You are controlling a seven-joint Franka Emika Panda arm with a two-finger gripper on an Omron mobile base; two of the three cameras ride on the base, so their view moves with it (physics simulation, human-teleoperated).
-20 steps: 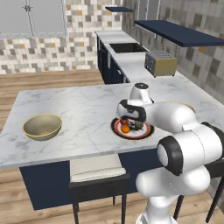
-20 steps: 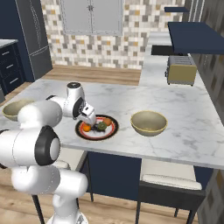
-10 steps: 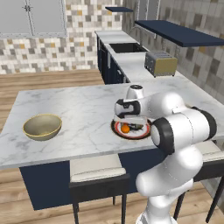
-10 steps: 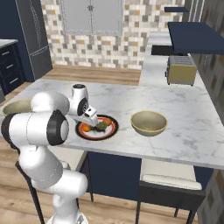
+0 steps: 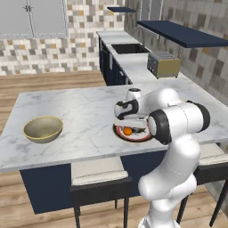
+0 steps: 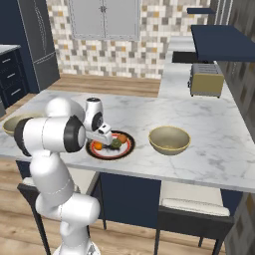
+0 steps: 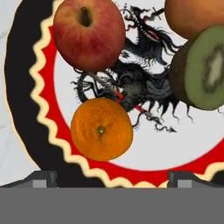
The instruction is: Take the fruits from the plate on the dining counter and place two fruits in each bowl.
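Hovering low over the plate (image 7: 26,109), fingers (image 7: 41,178) spread wide and grasping nothing, tips just showing on either side of the near rim. Directly ahead of them, an orange (image 7: 101,129) on the plate's near edge, likely the first pick by the look of the alignment. Just beyond it, a red apple (image 7: 89,33); off to one side, a cut kiwi (image 7: 202,68) with its green face showing, and behind that the edge of a second orange fruit (image 7: 194,15). All four fruits on the plate, so no transfer done as yet. From the base cameras, plate (image 6: 110,152) sitting on the marble desk (image 6: 209,134) under the wrist, gripper (image 6: 108,141) poised above it. Further out, one tan bowl (image 6: 170,140) near the plate on the desk, with nothing inside; the other bowl (image 5: 42,128) well apart toward the opposite end, likewise unfilled. Whole job still ahead: four picks, two fruits to each bowl.
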